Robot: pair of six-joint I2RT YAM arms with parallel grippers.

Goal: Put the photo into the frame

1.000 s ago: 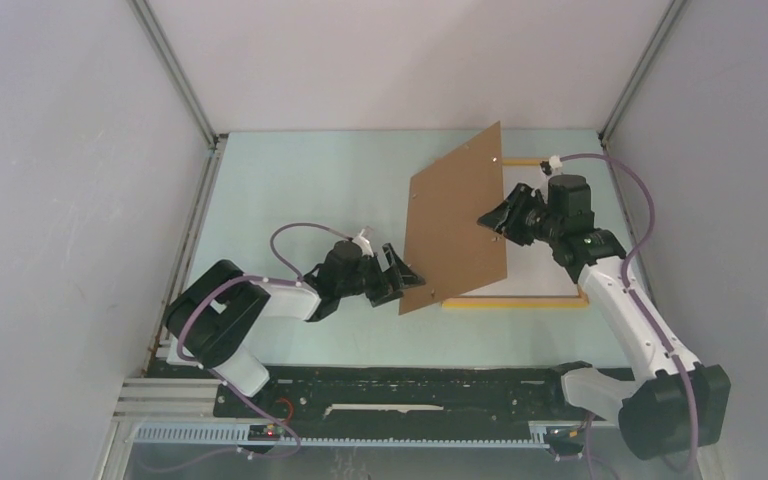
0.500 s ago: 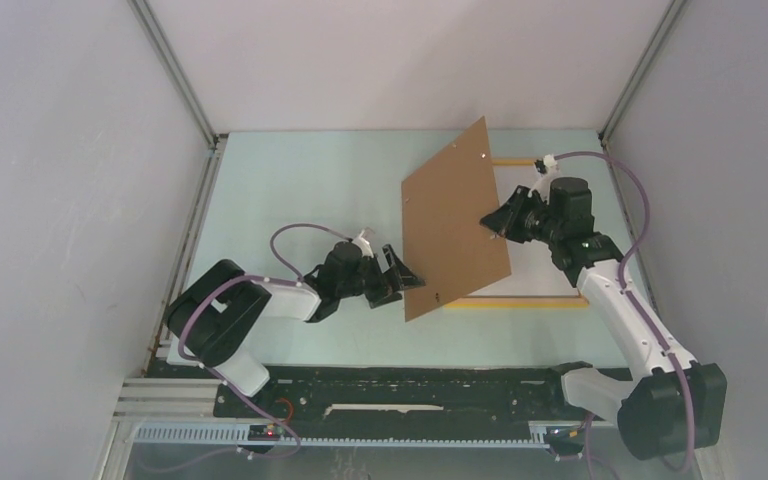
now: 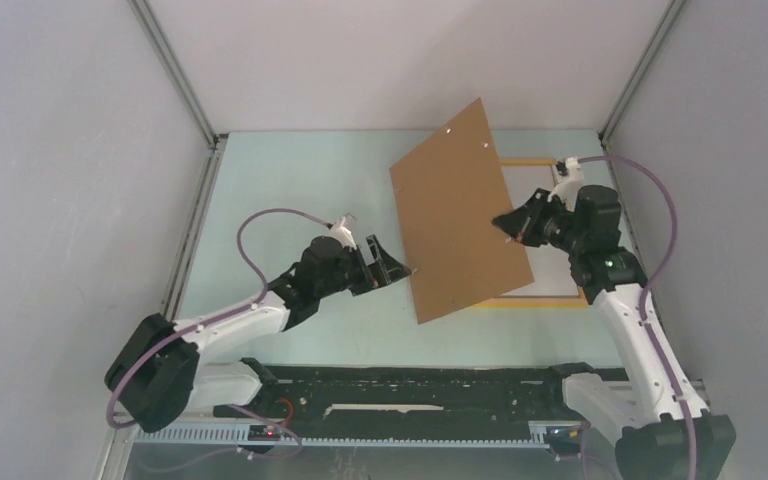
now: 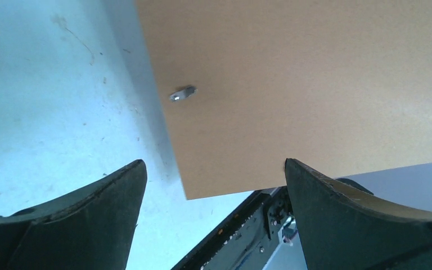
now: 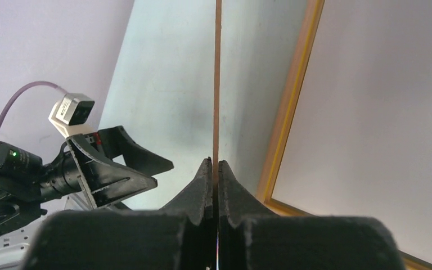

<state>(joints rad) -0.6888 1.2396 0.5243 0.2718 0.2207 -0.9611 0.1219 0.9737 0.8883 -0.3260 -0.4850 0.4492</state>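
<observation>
Right wrist: my right tool (image 5: 214, 169) clenched backing board (image 5: 217, 84) edge; left tool (image 4: 214, 162) released. Judged: lift board upright, clear of frame (image 5: 290, 101).

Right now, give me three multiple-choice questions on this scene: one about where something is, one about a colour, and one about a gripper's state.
1. Where is the frame?
A) flat on the table, right side
B) leaning on the back wall
C) on the floor
2. What colour is the backing board?
A) blue
B) white
C) brown
3. What is the right gripper doing?
A) standing open
B) pinching the board's edge
C) hidden from view
Answers: A, its yellow rails lie on the table beyond the board; C, its face is plain brown; B, the right wrist view shows the fingers closed on the thin edge.
</observation>
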